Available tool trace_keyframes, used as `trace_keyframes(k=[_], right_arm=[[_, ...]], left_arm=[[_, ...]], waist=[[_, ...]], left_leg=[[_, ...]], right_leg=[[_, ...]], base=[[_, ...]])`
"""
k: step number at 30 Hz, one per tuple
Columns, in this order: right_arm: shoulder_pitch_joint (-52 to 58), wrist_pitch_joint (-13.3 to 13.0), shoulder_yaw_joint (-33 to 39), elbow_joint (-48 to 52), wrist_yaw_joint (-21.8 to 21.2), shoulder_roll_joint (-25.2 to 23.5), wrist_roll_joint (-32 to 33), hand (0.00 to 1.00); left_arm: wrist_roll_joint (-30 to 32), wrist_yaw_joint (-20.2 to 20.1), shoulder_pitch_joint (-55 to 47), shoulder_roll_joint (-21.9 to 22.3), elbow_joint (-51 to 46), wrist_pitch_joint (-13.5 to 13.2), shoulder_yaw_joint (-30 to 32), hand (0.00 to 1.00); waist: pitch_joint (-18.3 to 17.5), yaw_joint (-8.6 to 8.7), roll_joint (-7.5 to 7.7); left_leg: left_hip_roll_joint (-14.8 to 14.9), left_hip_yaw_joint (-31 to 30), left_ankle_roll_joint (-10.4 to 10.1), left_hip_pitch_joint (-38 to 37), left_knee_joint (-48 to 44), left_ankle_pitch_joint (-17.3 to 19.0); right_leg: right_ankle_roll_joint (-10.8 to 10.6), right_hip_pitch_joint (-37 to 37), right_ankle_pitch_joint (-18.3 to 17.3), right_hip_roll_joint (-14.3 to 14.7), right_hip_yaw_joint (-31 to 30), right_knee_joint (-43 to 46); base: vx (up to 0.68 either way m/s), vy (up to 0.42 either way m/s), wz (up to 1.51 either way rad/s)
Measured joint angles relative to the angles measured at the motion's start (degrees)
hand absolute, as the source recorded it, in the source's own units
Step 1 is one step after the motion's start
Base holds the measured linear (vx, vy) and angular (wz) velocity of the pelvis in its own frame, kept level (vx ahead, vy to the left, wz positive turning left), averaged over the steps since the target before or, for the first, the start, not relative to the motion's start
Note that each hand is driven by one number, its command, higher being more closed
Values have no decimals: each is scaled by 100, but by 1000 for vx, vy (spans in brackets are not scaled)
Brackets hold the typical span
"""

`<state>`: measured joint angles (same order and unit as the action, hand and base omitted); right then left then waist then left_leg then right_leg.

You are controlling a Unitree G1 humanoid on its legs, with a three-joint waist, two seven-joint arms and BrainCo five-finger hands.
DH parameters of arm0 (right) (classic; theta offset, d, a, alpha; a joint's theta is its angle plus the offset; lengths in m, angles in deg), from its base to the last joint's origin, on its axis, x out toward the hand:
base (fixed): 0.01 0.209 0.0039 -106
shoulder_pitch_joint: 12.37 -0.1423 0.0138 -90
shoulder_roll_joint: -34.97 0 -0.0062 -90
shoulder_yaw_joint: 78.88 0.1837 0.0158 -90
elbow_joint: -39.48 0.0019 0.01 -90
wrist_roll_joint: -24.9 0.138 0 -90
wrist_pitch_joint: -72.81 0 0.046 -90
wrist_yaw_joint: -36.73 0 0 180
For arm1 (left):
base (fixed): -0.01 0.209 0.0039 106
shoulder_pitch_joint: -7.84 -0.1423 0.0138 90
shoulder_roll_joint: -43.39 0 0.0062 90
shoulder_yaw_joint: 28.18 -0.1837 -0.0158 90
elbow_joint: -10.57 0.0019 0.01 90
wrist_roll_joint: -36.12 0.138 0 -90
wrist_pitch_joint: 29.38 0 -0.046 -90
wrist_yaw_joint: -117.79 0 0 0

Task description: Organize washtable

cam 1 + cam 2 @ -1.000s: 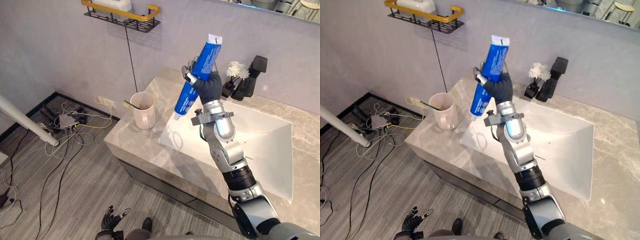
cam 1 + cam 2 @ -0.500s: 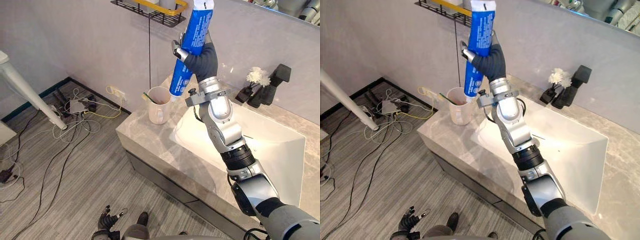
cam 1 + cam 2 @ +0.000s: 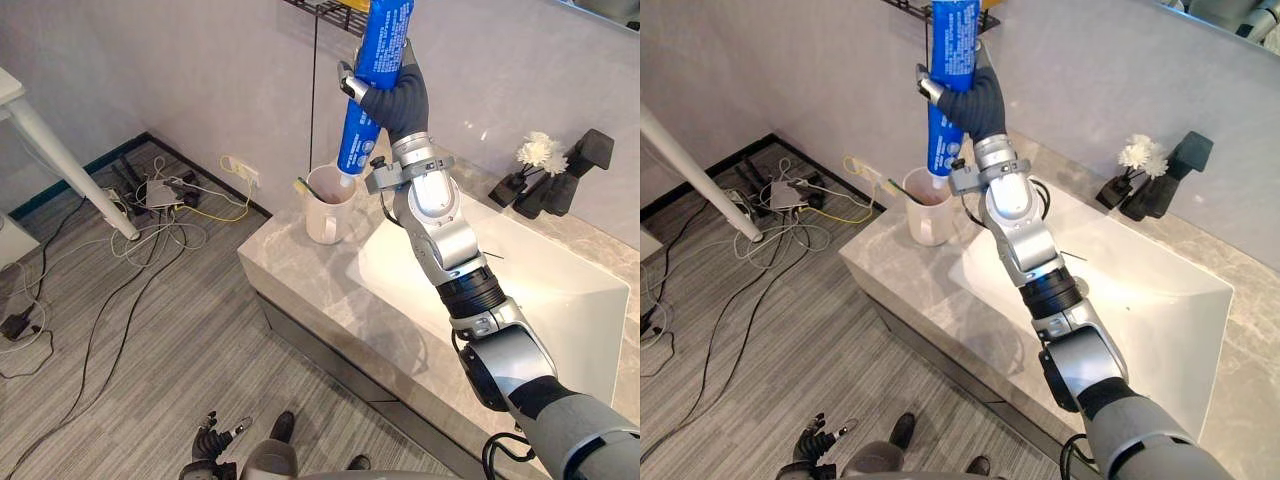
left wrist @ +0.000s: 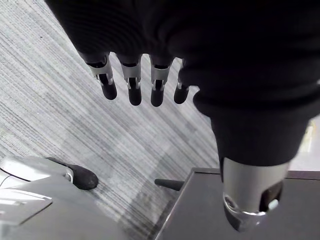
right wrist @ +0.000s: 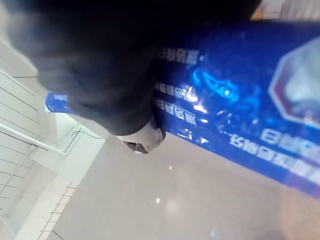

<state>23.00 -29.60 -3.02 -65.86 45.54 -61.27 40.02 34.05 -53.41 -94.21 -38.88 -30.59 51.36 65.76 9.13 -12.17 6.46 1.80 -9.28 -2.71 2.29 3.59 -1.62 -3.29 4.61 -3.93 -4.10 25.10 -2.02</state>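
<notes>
My right hand (image 3: pixel 392 92) is raised high in front of the wall, shut on a large blue toothpaste tube (image 3: pixel 357 140). The tube stands nearly upright, its white cap end pointing down at the mouth of a cream cup (image 3: pixel 326 210). That cup sits on the marble counter's left corner with a toothbrush (image 3: pixel 302 186) in it. In the right wrist view the blue tube (image 5: pixel 240 95) lies across my palm under the curled thumb. My left hand (image 4: pixel 131 80) hangs low over the grey floor, its fingers straight and holding nothing.
A white sink basin (image 3: pixel 520 300) is set in the marble counter (image 3: pixel 300 285). A black faucet (image 3: pixel 582 165) and a small vase of white flowers (image 3: pixel 535 158) stand at the back. A black wire shelf (image 3: pixel 340 14) hangs above the cup. Cables (image 3: pixel 160 205) litter the floor at left.
The camera has shifted. My right hand has carried the tube to the left, from above the basin's edge to over the cup, and turned it more upright.
</notes>
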Motion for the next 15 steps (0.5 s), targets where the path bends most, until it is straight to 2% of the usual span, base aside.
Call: trace_keyframes(k=[6,15], right_arm=[[-32,25,0,-247,0,-4,8,100],[-255,45,-1,-610,-3,-38,7,100]], left_arm=[[-8,0,-1,-13,3,-2,-4,0],[-104,-1,0,-91,1,-9,-122,0]], waist=[[44,-126,3],[183,-133,24]], left_leg=[[-6,-25,0,102,-30,0],[-31,-99,0,153,-79,0]], right_leg=[[0,-59,-3,1,22,3],[0,-66,-4,-7,91,3]], base=[[-9,4,3],[1,11,5]])
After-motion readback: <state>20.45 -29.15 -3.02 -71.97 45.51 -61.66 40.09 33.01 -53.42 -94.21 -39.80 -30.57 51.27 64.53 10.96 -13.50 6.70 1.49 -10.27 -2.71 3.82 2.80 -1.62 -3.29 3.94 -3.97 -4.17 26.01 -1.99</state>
